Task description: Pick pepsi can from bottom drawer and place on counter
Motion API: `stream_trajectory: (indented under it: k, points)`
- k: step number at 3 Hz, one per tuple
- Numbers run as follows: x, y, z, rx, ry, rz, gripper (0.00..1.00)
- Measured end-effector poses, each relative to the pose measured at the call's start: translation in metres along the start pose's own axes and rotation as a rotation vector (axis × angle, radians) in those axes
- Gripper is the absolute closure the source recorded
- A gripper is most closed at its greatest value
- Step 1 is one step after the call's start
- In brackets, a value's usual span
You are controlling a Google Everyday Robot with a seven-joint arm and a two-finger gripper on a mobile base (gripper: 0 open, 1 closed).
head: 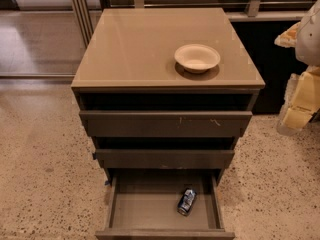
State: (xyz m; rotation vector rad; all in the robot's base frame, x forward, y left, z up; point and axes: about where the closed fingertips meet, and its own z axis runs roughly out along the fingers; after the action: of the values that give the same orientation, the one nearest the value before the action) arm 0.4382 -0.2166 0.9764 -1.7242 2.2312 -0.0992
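Note:
The pepsi can is a small blue can with silver ends. It lies on its side on the floor of the pulled-out bottom drawer, right of the middle. The counter is the glossy tan top of the drawer cabinet. My gripper hangs at the right edge of the camera view, beside the cabinet at about counter height. It is well above and to the right of the can and holds nothing that I can see.
A cream paper bowl stands on the right part of the counter. The two upper drawers stick out slightly above the bottom one. Speckled terrazzo floor surrounds the cabinet. A dark wall unit stands behind on the right.

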Motion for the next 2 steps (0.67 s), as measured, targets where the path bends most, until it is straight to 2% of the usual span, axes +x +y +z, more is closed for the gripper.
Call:
stream_trajectory:
  k: [1,2]
  points:
    - [0.0,0.0,0.0,0.0,0.0,0.0,0.0]
    - [-0.0018,0.0004,-0.0061,0.06,-0.024,0.053,0.0]
